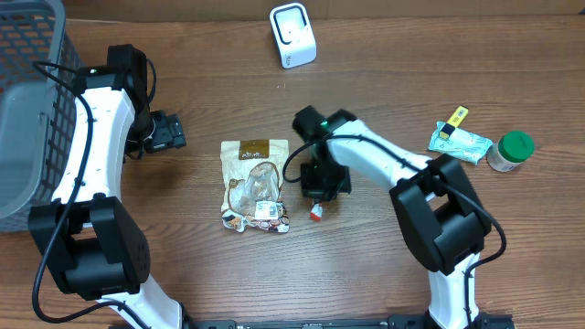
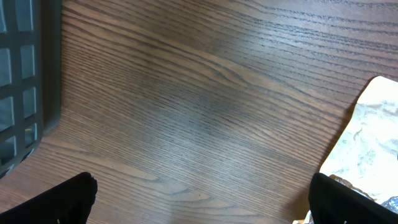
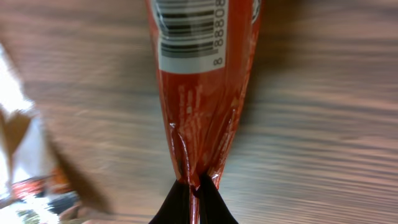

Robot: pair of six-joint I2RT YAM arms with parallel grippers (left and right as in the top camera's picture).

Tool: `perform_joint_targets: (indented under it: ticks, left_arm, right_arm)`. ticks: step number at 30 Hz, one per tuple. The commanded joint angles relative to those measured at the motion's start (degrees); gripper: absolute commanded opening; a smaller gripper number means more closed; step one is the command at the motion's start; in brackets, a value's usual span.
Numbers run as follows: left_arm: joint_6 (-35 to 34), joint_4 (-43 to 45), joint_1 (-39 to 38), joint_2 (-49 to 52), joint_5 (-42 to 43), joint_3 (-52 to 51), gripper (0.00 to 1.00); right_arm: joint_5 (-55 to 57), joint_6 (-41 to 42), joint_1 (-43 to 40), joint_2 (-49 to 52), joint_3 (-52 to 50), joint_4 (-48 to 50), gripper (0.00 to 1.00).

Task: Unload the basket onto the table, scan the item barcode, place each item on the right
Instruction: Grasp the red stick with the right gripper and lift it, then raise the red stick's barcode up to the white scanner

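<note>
A grey plastic lattice basket (image 1: 26, 100) sits at the table's (image 1: 219, 82) left edge, on grained brown wood. Near it the left gripper (image 1: 172, 132) hovers over bare wood, its black fingers (image 2: 68, 199) spread wide and holding nothing. Further right lies a crinkled pouch (image 1: 256, 183), flat, brown on top with a clear window. A white, rounded, boxy scanner (image 1: 292, 35) stands at the far edge. Just right of the pouch, the right gripper (image 3: 194, 194) is pinched tight on the crimped end seam of a glossy red packet (image 3: 205, 93). The packet tapers to that seam, and its white barcode label (image 3: 186, 37) faces the wrist camera. Well to the right lie a flat green-and-white sachet (image 1: 460, 143) and a green-lidded round jar (image 1: 510, 151).
</note>
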Motion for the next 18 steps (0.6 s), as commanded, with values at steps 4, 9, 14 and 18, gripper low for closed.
perform_joint_targets:
  ticks: [4,9,14,18]
  left_arm:
    - [1.09,0.04,-0.39,0.39,0.24,0.7,1.0]
    - [1.09,0.04,-0.39,0.39,0.24,0.7,1.0]
    - [1.09,0.04,-0.39,0.39,0.26,0.7,1.0]
    - [1.09,0.04,-0.42,0.39,0.24,0.7,1.0]
  right_arm:
    - [-4.81,-9.51,-4.57,0.37,-0.28,0.07,0.04]
    - [-25.99,-21.84,-9.01,0.37,3.37,0.09,0.04]
    - [-43.95,-28.0,-13.27,0.37,4.46,0.52,0.04]
    - [-49.96,-30.99,-15.39,0.37,4.39,0.09,0.04]
